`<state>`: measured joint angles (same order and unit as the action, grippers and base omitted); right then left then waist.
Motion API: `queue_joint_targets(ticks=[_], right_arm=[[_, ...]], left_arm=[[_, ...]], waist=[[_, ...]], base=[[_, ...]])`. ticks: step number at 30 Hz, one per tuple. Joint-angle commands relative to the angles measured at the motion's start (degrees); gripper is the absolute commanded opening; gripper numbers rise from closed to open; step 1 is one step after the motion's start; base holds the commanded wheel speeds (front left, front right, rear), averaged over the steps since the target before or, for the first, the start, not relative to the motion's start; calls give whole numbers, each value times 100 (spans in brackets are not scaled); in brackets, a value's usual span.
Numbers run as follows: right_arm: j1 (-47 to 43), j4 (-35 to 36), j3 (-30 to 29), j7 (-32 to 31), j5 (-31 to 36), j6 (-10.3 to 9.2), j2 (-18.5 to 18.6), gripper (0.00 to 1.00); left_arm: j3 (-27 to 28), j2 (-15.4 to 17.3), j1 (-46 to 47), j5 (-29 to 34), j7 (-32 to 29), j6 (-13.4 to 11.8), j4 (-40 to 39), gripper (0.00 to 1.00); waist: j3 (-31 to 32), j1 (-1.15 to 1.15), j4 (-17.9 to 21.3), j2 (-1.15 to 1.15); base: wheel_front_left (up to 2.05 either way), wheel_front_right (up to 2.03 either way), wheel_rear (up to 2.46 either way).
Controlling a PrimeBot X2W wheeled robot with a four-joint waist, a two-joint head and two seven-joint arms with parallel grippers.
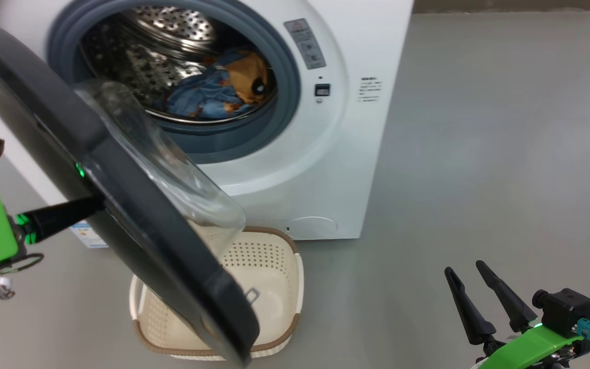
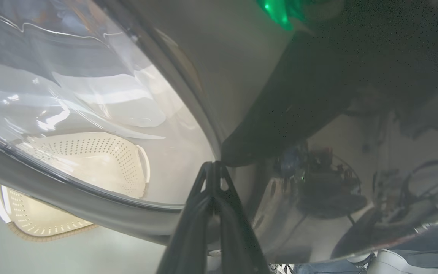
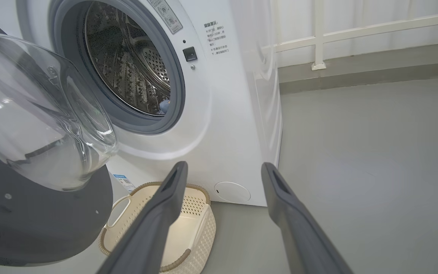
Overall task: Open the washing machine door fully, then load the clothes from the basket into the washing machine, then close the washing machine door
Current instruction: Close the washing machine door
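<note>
Looks like the last step, closing. Finds the clothes (image 1: 213,95) already inside the drum (image 1: 172,31), heaped low and to the right, blue with an orange patch. Leaves the basket (image 1: 269,261) on the floor (image 1: 479,154) just before the washer (image 1: 366,46), under the free edge of the door (image 1: 141,241), with nothing visible in it.

Holds the left gripper (image 1: 92,206) fully shut, fingers (image 2: 188,228) pressed together with nothing between them, tips set against the door's black outer face near the rim. Suits a push rather than a grasp: gives one stiff point against a smooth, glossy surface.

Parks the right gripper (image 1: 464,267) low and to the right, well apart from the washer, jaws spread wide and holding nothing, presumably to clear the door's sweep.

Shows the door roughly midway in its swing, upright, hinged on the left of the opening. Being round, has no true long axis; seen nearly edge-on from the head, runs as a slanted band from upper left to lower right. Turns the glass bowl (image 1: 172,174) toward the opening and rightward, the black face toward the left gripper. Carries the latch (image 1: 252,295) at the free edge, nearest the camera, above the basket.

Needs a further sweep to seat the bowl in the gasket (image 1: 287,92); calls for a steady push, with some risk of slipping on the gloss.
</note>
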<state>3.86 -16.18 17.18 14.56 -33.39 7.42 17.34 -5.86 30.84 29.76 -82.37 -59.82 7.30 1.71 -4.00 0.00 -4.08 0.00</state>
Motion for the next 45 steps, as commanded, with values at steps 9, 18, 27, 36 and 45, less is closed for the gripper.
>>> queue_joint_targets(ticks=[9, 18, 27, 36, 45], right_arm=[[123, 196, 2, 44, 47, 7, -84, 100], [149, 225, -103, 44, 71, 7, -140, 100], [167, 204, -140, 44, 74, 7, -129, 100], [172, 200, -115, 44, 62, 7, -59, 100], [166, 208, -75, 44, 35, 7, -1, 100]], left_arm=[[26, 42, 906, 176, 539, 19, 120, 0], [-158, 49, 1084, 195, 867, 19, 261, 0], [-239, 205, 754, 11, 1120, 19, 274, 0], [-178, 267, 97, -74, 1635, 19, 203, 0], [-62, 272, -627, -201, 2248, 19, 275, 15]], waist=[[-255, 0, 728, 0], [-367, 0, 842, 0], [-325, 0, 605, 0], [-255, 0, 375, 0], [-211, 0, 341, 0]], base=[[0, 0, 0], [0, 0, 0], [0, 0, 0], [0, 0, 0], [0, 0, 0]])
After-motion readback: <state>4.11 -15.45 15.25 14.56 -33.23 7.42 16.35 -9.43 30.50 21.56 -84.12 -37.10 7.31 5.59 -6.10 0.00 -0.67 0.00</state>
